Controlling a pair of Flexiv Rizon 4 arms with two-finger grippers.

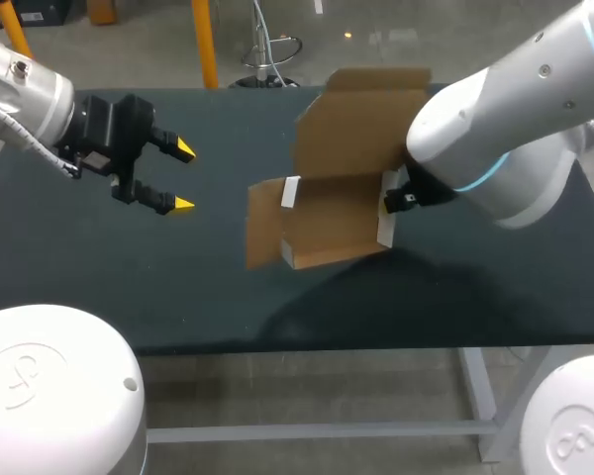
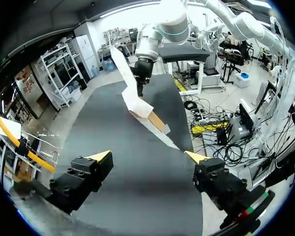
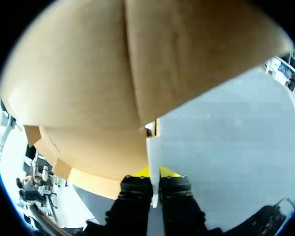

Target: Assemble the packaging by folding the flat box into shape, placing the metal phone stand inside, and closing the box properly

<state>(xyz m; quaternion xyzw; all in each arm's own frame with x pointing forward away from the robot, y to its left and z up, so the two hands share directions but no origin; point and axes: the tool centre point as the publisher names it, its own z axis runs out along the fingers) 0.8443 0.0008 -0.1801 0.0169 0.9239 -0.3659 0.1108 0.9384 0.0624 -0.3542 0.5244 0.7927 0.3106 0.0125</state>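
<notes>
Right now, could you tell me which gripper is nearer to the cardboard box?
Right. The right gripper is shut on an edge panel of the cardboard box; the left gripper is open and well apart from it, out beyond its side flap.

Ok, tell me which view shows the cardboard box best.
Head view: the whole box shows, flaps open. The left wrist view shows it small, far ahead, edge-on. The right wrist view shows only close panels, the right gripper clamping one edge.

We count one box (image 1: 327,213), one table (image 1: 129,287) and two grippers, the left gripper (image 1: 183,178) and the right gripper (image 3: 155,173).
</notes>
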